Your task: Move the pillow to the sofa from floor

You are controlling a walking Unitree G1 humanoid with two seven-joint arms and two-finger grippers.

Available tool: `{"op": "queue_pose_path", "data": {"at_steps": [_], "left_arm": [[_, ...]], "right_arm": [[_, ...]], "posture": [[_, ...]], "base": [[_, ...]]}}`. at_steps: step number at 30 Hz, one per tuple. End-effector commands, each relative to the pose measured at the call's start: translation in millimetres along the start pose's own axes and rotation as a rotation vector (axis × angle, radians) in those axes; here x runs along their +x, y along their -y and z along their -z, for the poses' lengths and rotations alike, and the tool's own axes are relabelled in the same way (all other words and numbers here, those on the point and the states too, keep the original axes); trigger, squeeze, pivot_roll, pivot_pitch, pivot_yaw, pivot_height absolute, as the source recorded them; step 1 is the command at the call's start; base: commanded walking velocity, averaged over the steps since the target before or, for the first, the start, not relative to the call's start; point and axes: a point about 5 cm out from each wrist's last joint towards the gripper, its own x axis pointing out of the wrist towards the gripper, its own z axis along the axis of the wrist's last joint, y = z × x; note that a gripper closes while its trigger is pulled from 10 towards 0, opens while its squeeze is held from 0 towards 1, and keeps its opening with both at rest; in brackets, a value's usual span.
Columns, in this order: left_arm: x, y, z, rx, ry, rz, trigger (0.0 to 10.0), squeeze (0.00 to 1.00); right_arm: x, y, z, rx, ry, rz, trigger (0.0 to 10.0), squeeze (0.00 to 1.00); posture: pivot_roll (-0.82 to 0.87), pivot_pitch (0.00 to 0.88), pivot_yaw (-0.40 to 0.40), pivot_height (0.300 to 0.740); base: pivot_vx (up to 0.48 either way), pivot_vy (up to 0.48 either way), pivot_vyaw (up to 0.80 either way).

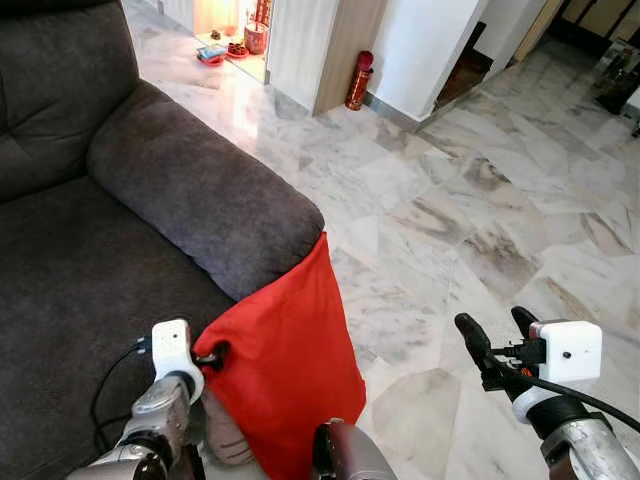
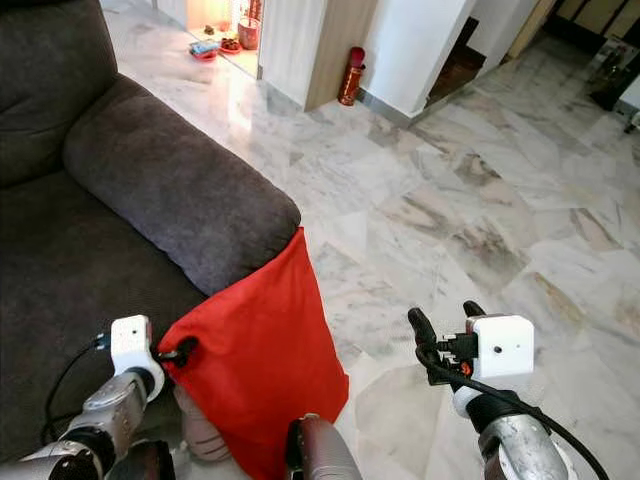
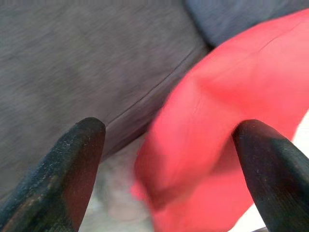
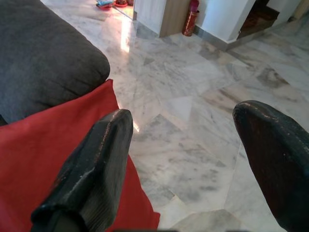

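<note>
both sets of fingers are spread wide, holding nothing. your left gripper (image 1: 212,356) touches the red pillow (image 1: 285,365), which leans upright against the sofa (image 1: 190,190) armrest. it looks soft, light; pinch a bunched edge.

The lower part of the red pillow (image 1: 285,380) is cut off by the bottom edge of the head views, and its near corner is covered by the robot's own body. The left gripper (image 1: 212,357) is seen pressed at the pillow's edge, but its fingers are largely hidden against the fabric. The sofa (image 1: 90,250) is cropped at the left and top edges. In the left wrist view the pillow and sofa are rendered blurred. Small items (image 1: 228,48) in the far doorway are too small to be identified.
</note>
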Motion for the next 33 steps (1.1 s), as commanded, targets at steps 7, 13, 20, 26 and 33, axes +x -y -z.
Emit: {"op": "queue_pose_path", "data": {"at_steps": [7,13,20,26,33], "left_arm": [[2.4,26.3,8,-0.027,-0.042,0.073,10.0,0.00],[0.8,20.6,15,0.096,-0.084,0.006,10.0,0.00],[0.6,18.5,15,0.144,-0.080,-0.032,0.0,0.00],[1.1,25.4,15,0.108,-0.068,-0.009,0.0,0.00],[1.3,30.4,16,0.095,-0.066,-0.005,0.0,0.00]], "right_arm": [[-7.4,4.6,-4,-0.014,-0.011,0.028,10.0,0.00],[-10.7,4.0,-3,-0.011,-0.023,0.032,10.0,0.00],[-10.8,2.6,-3,-0.008,-0.029,0.029,10.0,0.00],[-11.9,3.4,-3,-0.009,-0.032,0.031,10.0,0.00],[-13.1,4.1,-4,-0.011,-0.035,0.032,10.0,0.00]], "posture": [[-0.30,0.109,-0.254,0.637],[-0.30,0.113,-0.254,0.637],[-0.30,0.110,-0.255,0.637],[-0.30,0.106,-0.258,0.637],[-0.30,0.107,-0.259,0.637]], "base": [[0.000,0.000,0.00],[0.000,0.000,0.00],[0.000,0.000,0.00],[0.000,0.000,0.00],[0.000,0.000,0.00]]}}
